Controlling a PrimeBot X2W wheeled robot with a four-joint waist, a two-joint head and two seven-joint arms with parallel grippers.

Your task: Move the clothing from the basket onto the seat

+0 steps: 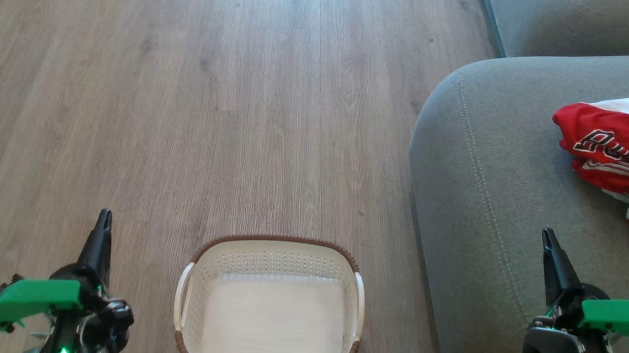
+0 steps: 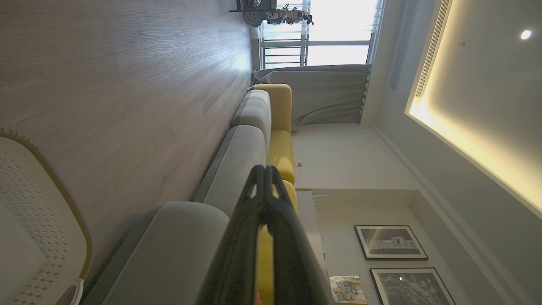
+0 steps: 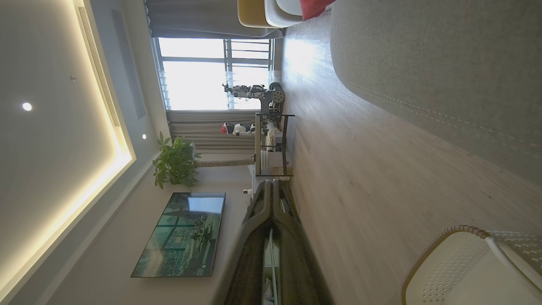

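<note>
Left end effector (image 1: 102,222) and right end effector (image 1: 550,243), fingertips together on nothing, either side of the basket (image 1: 277,239).

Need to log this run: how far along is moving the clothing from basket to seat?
Looks done: the white laundry basket is empty and the red sports garments lie on the grey-green sofa cushion. In hand: nothing; left gripper and right gripper are shut, empty. Left: nothing visible.
</note>
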